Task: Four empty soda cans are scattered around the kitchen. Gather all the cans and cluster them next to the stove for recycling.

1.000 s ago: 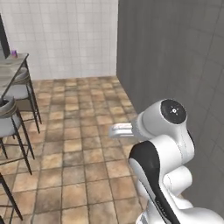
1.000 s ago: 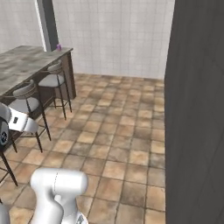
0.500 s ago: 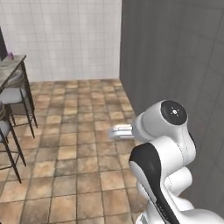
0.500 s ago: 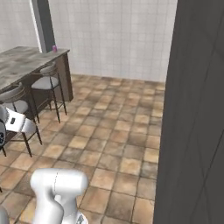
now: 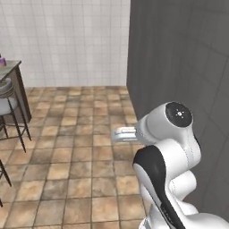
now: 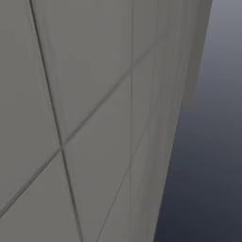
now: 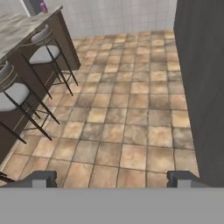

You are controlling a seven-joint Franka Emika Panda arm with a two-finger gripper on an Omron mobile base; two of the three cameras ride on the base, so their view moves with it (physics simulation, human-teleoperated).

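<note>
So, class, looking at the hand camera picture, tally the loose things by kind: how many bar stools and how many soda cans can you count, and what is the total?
Bar stools: 2, one farther and one nearer
Pink-purple soda cans: 1, at the counter's far end
Total: 3

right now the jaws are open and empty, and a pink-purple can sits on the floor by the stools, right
Not quite. The jaws are open and empty, but the can stands on the counter above the stools, not on the floor. The hand view shows it at the counter's far end, with bare tiles under the stools.
</note>
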